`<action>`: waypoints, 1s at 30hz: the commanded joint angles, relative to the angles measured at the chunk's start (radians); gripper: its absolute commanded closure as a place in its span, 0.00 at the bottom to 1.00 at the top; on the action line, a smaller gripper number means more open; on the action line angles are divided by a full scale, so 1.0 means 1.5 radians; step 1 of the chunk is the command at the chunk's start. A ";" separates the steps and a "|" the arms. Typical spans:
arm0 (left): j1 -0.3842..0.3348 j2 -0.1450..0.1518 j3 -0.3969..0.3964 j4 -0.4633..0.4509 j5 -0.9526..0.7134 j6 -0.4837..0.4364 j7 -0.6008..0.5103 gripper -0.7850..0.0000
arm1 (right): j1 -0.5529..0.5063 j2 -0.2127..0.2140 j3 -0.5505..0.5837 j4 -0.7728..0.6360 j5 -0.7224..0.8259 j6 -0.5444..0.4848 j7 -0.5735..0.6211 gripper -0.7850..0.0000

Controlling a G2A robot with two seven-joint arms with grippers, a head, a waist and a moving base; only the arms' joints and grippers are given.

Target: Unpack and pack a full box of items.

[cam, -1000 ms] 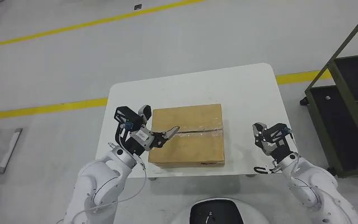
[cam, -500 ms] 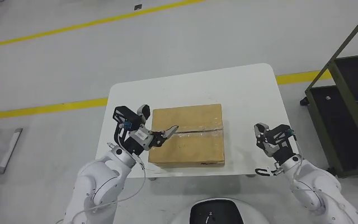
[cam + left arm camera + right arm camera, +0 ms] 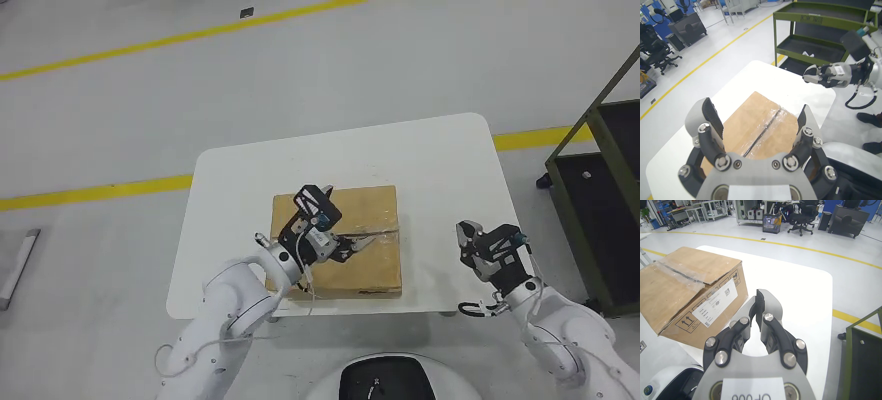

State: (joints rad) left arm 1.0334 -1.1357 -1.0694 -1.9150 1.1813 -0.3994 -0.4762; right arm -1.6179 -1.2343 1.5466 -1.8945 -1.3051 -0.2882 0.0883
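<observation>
The box sits shut in the middle of the white desk. The left tool has swung in from the box's side and now hangs over the lid, fingers spread wide above the crinkled clear tape along the seam, so opening looks about to begin. The cardboard is brown and labelled on the side, with one flap edge torn. The right tool, clenched on nothing, sits off by the desk's edge.

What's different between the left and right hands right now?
The left hand is open wide; the right hand is shut. The left hand hovers over the taped top of the box; the right hand is off to the side of the box, above the table. Both hold nothing.
</observation>
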 commanded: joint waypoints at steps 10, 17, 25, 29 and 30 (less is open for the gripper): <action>-0.004 -0.002 0.013 0.009 0.011 -0.002 0.003 0.00 | -0.018 0.001 -0.006 -0.014 0.004 0.007 -0.011 1.00; -0.010 0.000 0.028 0.014 0.094 -0.031 0.026 0.00 | -0.022 0.000 -0.021 -0.008 -0.001 0.014 -0.020 1.00; -0.073 -0.020 0.124 0.113 0.268 -0.015 0.015 0.00 | -0.022 0.002 -0.017 -0.010 -0.001 0.015 -0.017 1.00; -0.093 -0.029 0.159 0.128 0.303 -0.027 -0.010 0.00 | -0.025 0.002 -0.014 -0.011 0.003 0.016 -0.018 1.00; -0.095 -0.031 0.162 0.128 0.302 -0.029 -0.016 0.00 | -0.025 0.002 -0.014 -0.010 0.004 0.017 -0.018 1.00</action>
State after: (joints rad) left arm 0.8927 -1.1788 -0.8317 -1.7238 1.6479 -0.4407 -0.4930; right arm -1.6550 -1.2309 1.5258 -1.9103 -1.3011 -0.2638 0.0620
